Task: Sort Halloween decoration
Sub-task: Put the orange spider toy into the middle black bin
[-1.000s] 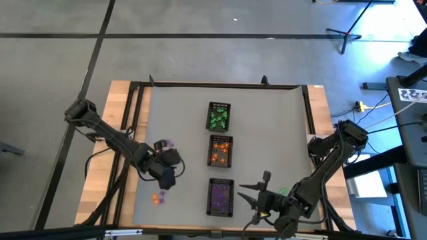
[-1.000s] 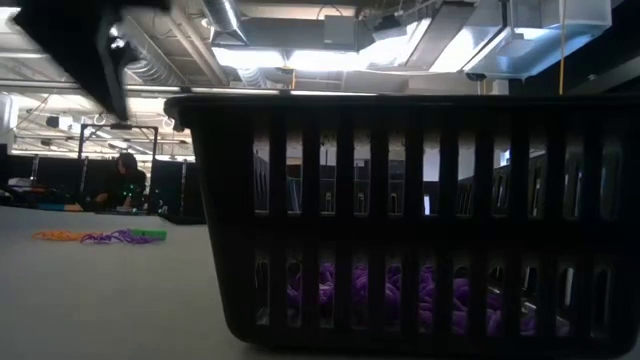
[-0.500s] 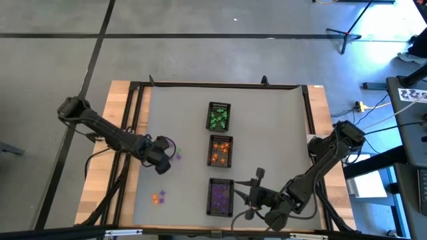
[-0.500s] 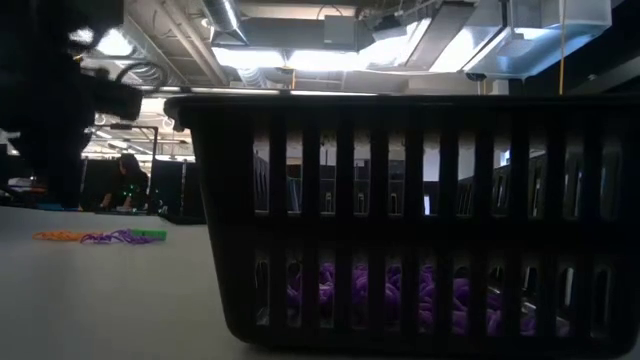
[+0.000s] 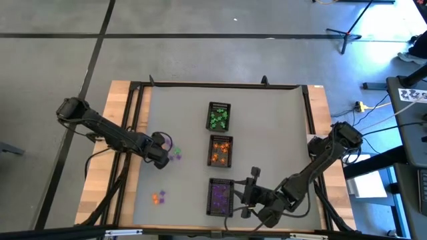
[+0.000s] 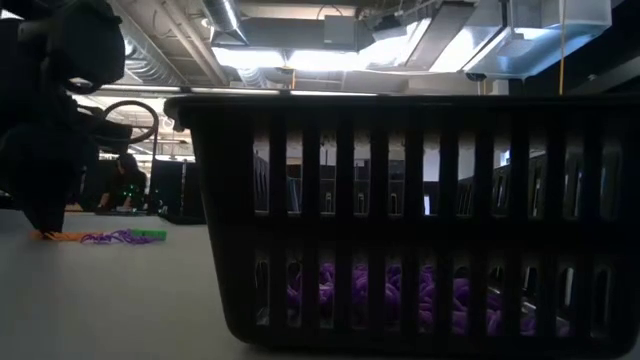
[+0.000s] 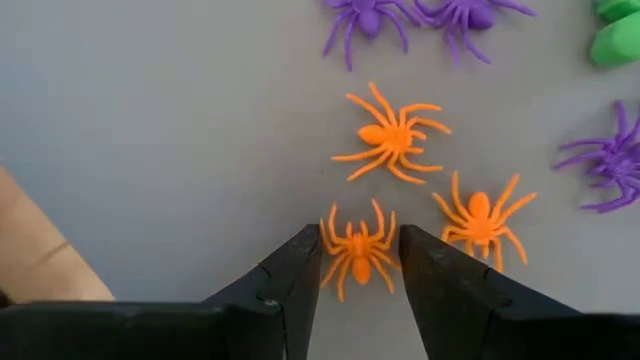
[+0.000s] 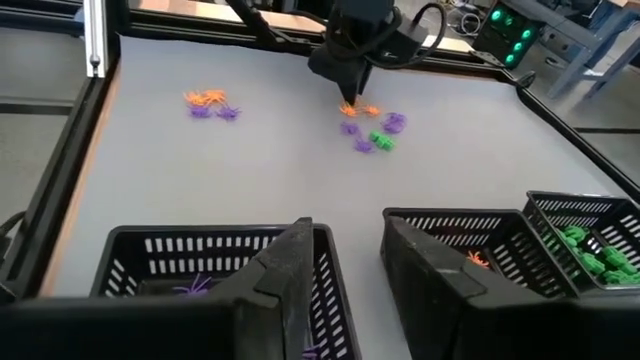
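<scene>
The Halloween decoration is tiny plastic spiders. In the left wrist view, three orange spiders lie on the grey table beside purple ones and a green piece. My left gripper points down, open, with one orange spider between its fingertips; in the high view it is over the left cluster. My right gripper is open with nothing in it, above the purple tray. My left gripper comes from above, one finger on each side of the nearest orange spider's legs. The spider lies flat on the table. Its leg tips reach the fingers' inner faces; whether they touch, I cannot tell.
Three black mesh trays stand in a row at mid-table: green pieces at the far end, orange in the middle, purple nearest. A second small cluster lies near the front left. The table's frame rail runs close behind my left arm.
My left gripper has moved toward the table's far edge and down onto the left cluster, rolling about its own axis as it sank. My right gripper has shifted a little toward the table's left, over the purple tray. Neither gripper's gap has changed.
</scene>
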Available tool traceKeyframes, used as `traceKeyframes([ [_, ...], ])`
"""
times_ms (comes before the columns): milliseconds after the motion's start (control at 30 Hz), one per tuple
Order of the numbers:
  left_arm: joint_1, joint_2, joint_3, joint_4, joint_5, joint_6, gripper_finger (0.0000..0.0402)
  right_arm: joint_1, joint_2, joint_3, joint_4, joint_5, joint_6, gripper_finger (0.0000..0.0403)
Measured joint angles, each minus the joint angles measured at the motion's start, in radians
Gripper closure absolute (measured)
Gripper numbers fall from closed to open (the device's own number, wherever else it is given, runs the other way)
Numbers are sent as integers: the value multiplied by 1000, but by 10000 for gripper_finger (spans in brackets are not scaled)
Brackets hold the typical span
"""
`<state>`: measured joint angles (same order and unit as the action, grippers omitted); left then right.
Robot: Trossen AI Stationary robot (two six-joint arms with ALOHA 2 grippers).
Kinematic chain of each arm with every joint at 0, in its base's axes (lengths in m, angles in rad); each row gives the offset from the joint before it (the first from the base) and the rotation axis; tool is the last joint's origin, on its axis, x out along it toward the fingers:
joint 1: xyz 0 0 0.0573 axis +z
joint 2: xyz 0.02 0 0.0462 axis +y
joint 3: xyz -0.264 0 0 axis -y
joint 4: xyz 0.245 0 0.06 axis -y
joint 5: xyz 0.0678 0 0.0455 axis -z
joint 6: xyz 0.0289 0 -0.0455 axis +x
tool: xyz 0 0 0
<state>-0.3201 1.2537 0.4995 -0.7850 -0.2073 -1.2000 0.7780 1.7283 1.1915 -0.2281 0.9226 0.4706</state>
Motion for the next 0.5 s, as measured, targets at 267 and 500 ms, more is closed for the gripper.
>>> traceKeyframes([
  [267,1,0,-22,50,-9,11,302,0,0,0,1,0,0,279],
  [500,1,5,30,20,-27,78,376,0,0,0,1,0,0,279],
])
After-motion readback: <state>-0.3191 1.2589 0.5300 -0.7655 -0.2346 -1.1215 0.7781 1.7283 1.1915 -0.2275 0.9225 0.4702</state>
